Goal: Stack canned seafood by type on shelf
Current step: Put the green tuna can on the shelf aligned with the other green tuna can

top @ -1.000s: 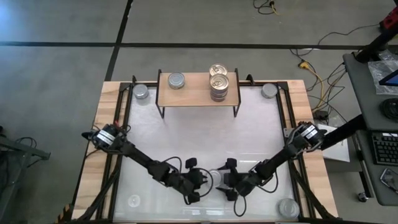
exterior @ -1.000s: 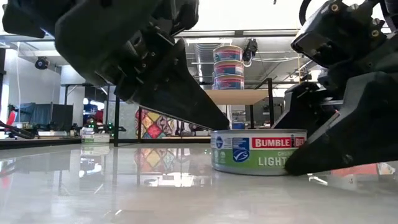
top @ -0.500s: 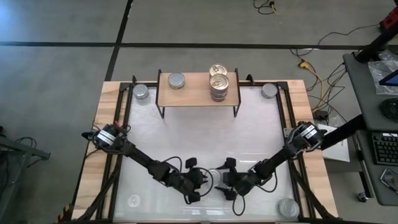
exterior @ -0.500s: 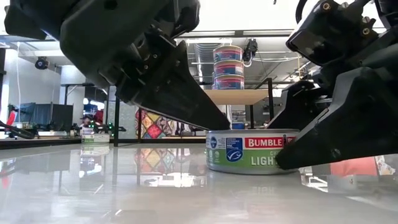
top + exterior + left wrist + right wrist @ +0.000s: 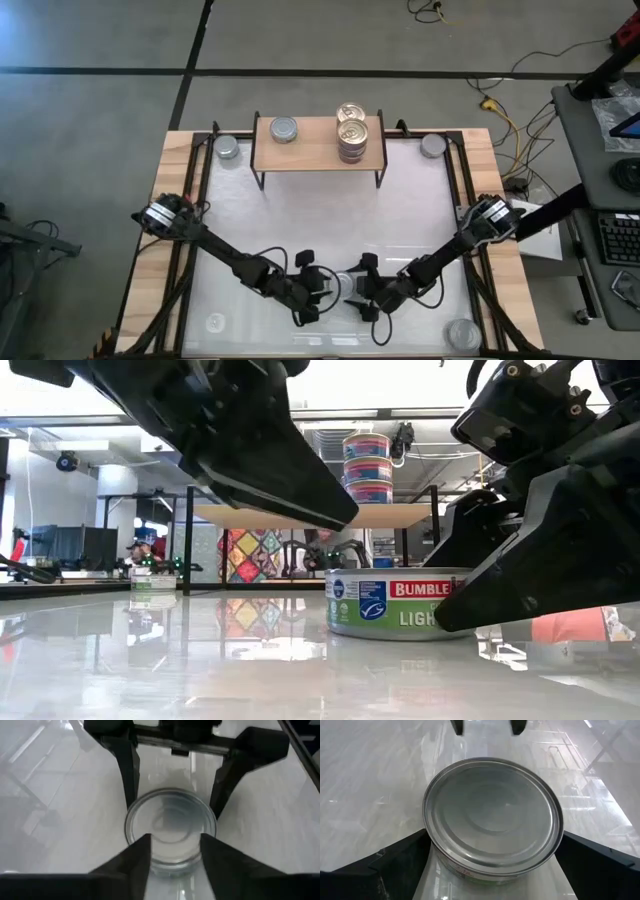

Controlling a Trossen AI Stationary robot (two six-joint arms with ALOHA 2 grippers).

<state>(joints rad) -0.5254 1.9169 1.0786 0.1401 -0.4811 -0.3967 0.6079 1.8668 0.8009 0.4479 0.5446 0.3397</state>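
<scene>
I have a silver-lidded tuna tin [image 5: 493, 822] standing upright on the white tabletop [image 5: 330, 230] at about 6 o'clock, well apart from the shelf [image 5: 318, 146] at 12 o'clock. On that shelf a gold-lidded stack [image 5: 351, 133] stands toward the 3 o'clock end and a single silver-lidded tin [image 5: 284, 129] toward 9 o'clock.

The right gripper [image 5: 493, 870] has its jaws spread wide, one finger on each side of the tin's wall, straddling it but not squeezing. The left gripper [image 5: 172, 852] faces it from the other side, jaws only part spread near the rim; I cannot tell whether they touch.

I judge the tin rigid, dense for its size and slick on this glossy top (it could skate if nudged off-centre). I would close across the side wall, low, at opposite points.

Against the low view a second ago, the left gripper has lifted and loosened, and the tin has slid slightly leftward in that view.
</scene>
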